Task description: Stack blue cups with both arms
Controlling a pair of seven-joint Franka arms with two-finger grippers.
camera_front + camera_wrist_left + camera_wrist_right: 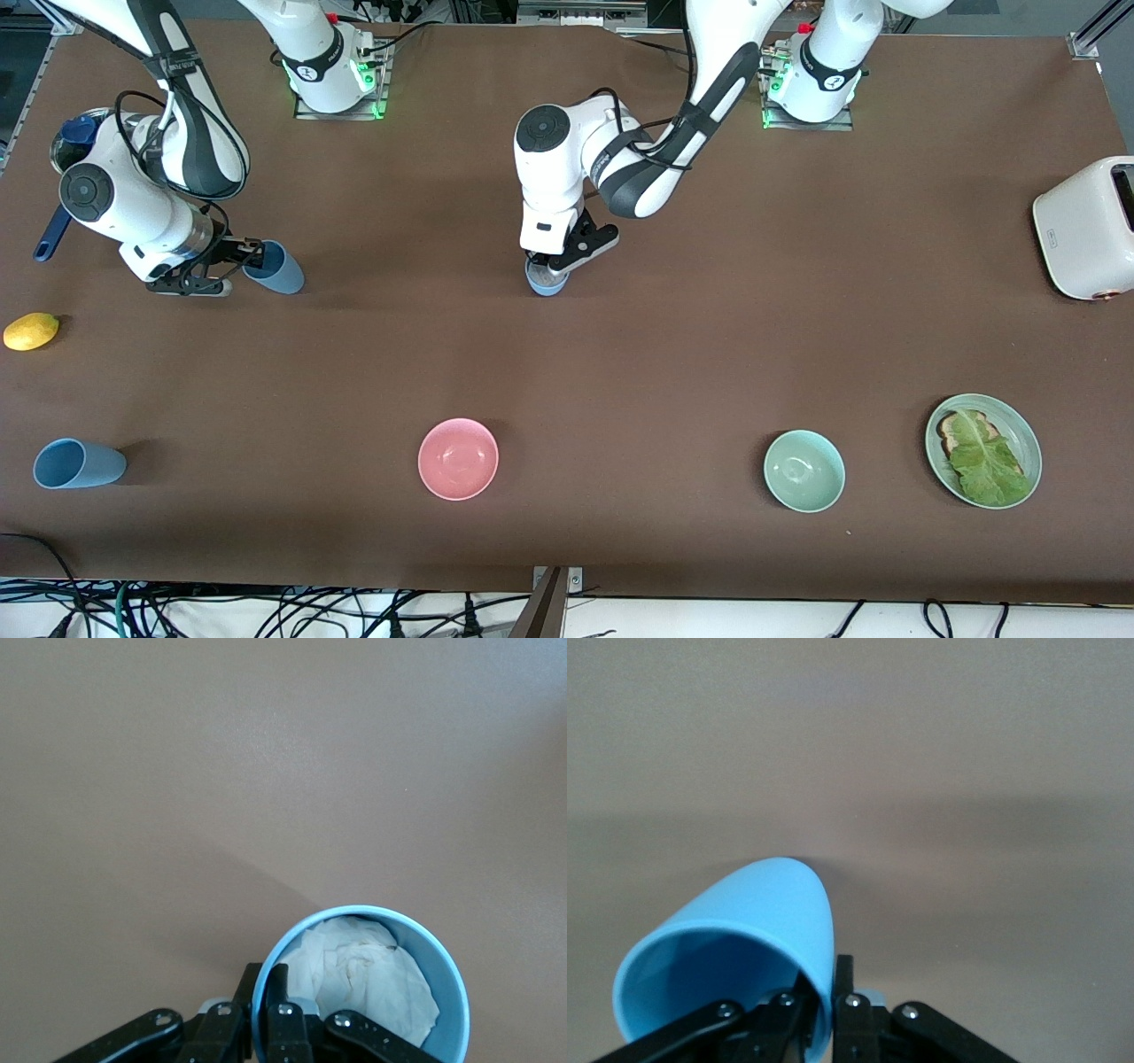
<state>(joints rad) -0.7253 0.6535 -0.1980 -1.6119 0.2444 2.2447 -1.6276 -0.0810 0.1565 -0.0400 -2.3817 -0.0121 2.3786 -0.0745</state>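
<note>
My left gripper [551, 263] is shut on the rim of an upright blue cup [547, 281] at the middle of the table. In the left wrist view my left gripper [266, 979] has one finger inside and one outside the cup's rim [354, 911], and crumpled white paper [363, 974] fills the cup. My right gripper [241, 259] is shut on the wall of a sky-blue cup [276, 268] that is tilted on its side toward the right arm's end. In the right wrist view my right gripper [824, 979] pinches that cup [762, 904].
A third blue cup [78, 463] stands upright near the front edge, with a lemon [31, 331] farther from the camera. A pink bowl [458, 458], green bowl [803, 470], lettuce plate [1026, 425], white toaster [1090, 229] and navy pot [75, 133] stand around.
</note>
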